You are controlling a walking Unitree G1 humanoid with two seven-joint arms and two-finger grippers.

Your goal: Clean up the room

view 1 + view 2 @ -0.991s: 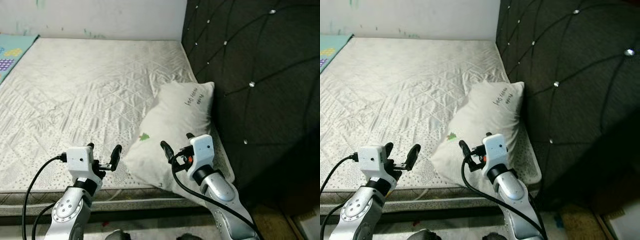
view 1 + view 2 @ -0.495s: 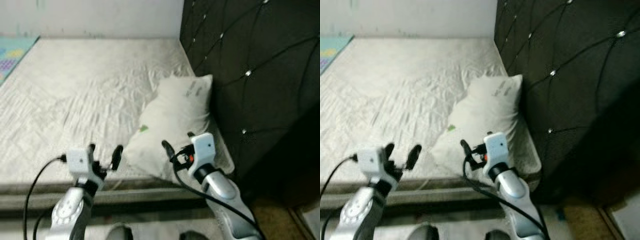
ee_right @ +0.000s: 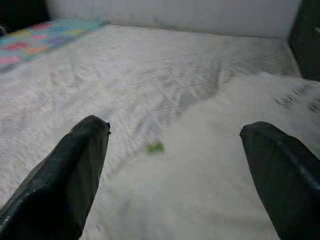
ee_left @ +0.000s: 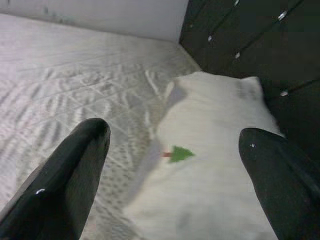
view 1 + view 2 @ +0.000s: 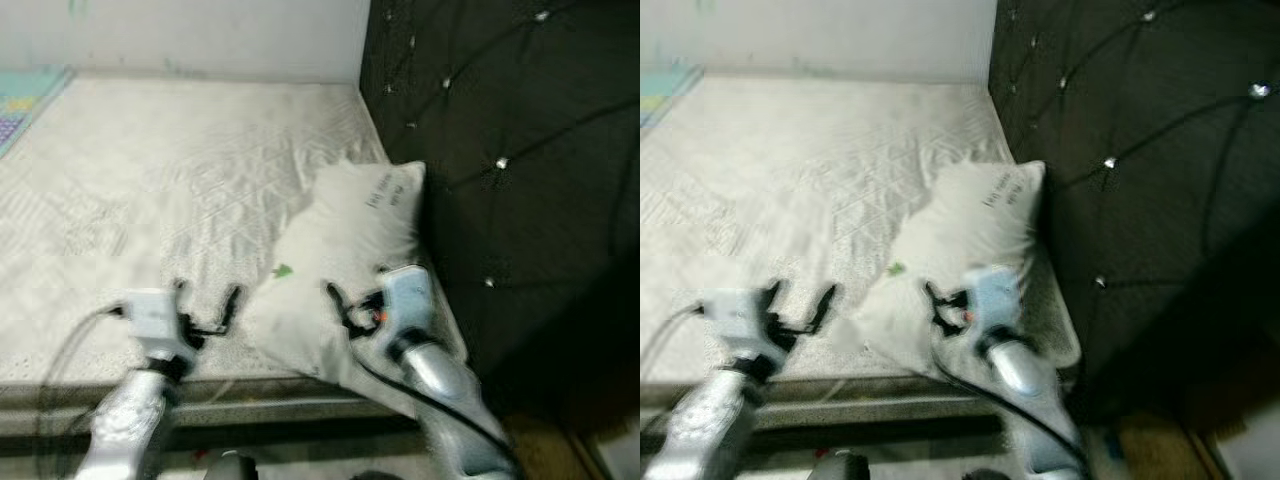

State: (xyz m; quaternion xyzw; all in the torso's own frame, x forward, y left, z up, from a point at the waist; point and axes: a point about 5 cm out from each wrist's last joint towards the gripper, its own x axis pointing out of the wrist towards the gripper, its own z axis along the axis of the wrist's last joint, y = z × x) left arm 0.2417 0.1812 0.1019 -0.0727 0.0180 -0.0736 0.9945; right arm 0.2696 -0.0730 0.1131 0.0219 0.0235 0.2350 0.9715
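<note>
Two pincers held spread, empty | left pincer [image 5: 205,305] raised over bed [image 5: 150,190] edge | right pincer [image 5: 355,300] poised above white pillow [image 5: 345,240], slumped against dark headboard [image 5: 500,150], likely for straightening.

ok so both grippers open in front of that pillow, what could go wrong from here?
1. The pillow lies tilted at the mattress corner, partly over the edge, so a one-sided pinch could slide it off.
2. The head views are blurred, so aim may be off as the right gripper closes near the headboard.
3. The left gripper sits over bare sheet beside the pillow and may grab fabric.
</note>
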